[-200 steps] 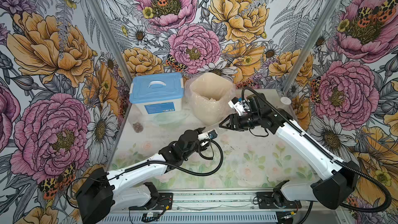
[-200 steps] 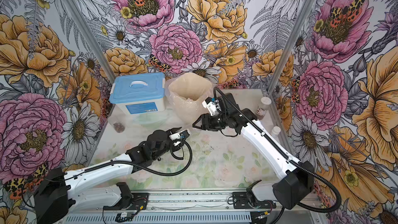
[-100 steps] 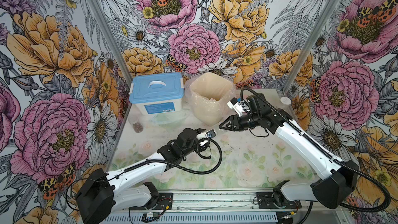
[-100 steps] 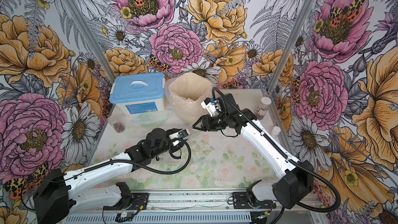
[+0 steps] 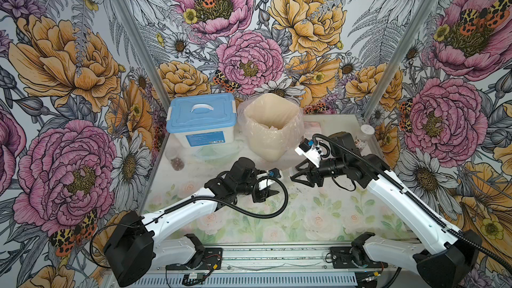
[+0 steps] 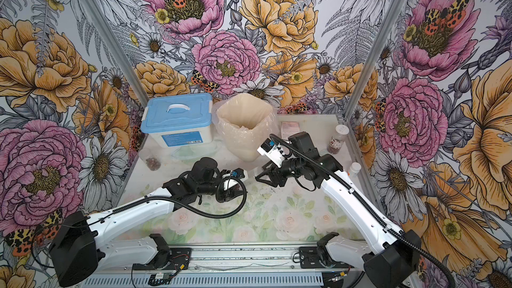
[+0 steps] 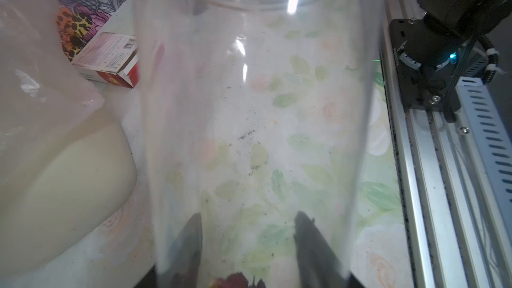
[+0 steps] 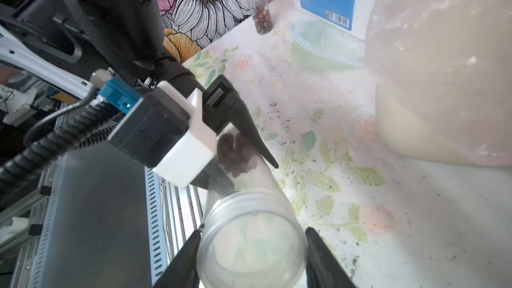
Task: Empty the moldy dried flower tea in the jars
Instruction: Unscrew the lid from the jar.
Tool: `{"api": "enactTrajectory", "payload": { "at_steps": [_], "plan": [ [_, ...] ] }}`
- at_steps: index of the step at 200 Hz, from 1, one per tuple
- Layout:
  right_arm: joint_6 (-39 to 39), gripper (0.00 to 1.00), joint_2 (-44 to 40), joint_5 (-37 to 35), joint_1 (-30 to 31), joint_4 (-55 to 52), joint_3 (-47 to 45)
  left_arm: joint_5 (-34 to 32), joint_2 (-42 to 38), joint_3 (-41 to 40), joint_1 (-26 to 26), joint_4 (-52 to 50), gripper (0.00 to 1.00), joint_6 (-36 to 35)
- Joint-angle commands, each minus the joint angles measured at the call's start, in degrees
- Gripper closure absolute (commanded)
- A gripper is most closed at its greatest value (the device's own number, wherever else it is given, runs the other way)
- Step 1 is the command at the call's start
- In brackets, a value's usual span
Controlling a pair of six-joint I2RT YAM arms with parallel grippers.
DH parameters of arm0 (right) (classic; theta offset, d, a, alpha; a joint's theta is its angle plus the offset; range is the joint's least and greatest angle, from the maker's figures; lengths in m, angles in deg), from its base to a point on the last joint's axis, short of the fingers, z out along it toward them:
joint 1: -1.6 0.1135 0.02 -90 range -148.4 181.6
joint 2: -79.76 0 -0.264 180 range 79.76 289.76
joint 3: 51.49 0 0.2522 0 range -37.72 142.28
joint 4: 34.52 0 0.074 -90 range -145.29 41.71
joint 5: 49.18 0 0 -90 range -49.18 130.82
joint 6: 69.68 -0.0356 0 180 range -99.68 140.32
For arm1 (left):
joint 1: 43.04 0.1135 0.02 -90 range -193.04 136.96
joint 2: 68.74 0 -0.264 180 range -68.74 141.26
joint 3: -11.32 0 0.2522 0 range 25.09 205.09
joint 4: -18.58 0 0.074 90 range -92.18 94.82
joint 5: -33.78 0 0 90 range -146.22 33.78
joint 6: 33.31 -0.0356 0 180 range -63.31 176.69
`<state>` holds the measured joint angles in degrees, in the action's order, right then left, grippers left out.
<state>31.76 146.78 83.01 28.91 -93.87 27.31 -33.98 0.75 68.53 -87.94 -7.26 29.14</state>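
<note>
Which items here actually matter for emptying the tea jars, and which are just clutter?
Job: held jar, tea in it, jar by the wall, labelled jar, lined bin (likely dump spot).
Clutter: blue-lidded box, clear tub, carton, white-capped bottle.

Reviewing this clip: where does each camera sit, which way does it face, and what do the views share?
Top views: above the front rail, looking down and back over the table; left arm and right arm show whole, down to left gripper and right gripper.
Left wrist: looks along its fingers through the jar it holds, towards the right arm's base.
Right wrist: looks along its fingers at the jar's near end, left gripper beyond.
Shared: both wrist views show the jar and the lined bin.
</note>
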Motion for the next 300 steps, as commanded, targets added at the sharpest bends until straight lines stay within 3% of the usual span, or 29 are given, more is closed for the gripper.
{"api": "enactTrajectory", "payload": {
  "at_steps": [1,78,106,131,147,175,213,240,266,300],
  "plan": [
    [9.4,0.51,-0.3,-1.9,-0.2,0.7,-0.7,6.5,-0.6,1.8,0.5,1.5,0.53,1.4],
    [11.3,0.48,0.4,1.0,-0.3,0.8,-0.3,5.9,-2.1,0.3,1.1,3.6,0.52,1.7],
    [10.2,0.42,0.3,0.9,-0.3,0.8,0.1,4.7,-1.8,0.5,1.0,3.2,0.52,1.7],
    [8.3,0.18,-0.6,1.2,-0.3,0.9,1.2,3.6,-2.0,0.3,0.9,3.5,0.52,1.6],
    [6.8,0.07,-1.6,2.4,-0.4,0.9,2.1,2.2,-2.3,-0.1,0.8,3.9,0.52,1.6],
    [3.8,0.01,-4.6,3.8,-0.9,1.1,2.3,-1.0,-3.2,-0.7,0.4,4.5,0.52,1.3],
    [-12.7,0.01,-8.6,3.8,-1.8,6.0,3.2,-10.1,-4.0,-2.3,-1.1,7.1,0.5,-0.4],
    [-28.8,0.06,-7.4,-5.5,-2.5,8.0,5.2,-18.8,-3.9,-2.7,-2.6,8.2,0.52,-2.1],
    [-42.5,0.09,-3.6,-6.1,-3.6,7.9,6.3,-28.8,-3.6,-3.8,-4.8,10.9,0.54,-4.8],
    [-49.0,0.1,0.7,-2.3,-3.5,7.9,5.1,-37.8,-3.4,-4.5,-6.4,13.4,0.55,-7.6]
  ]
}}
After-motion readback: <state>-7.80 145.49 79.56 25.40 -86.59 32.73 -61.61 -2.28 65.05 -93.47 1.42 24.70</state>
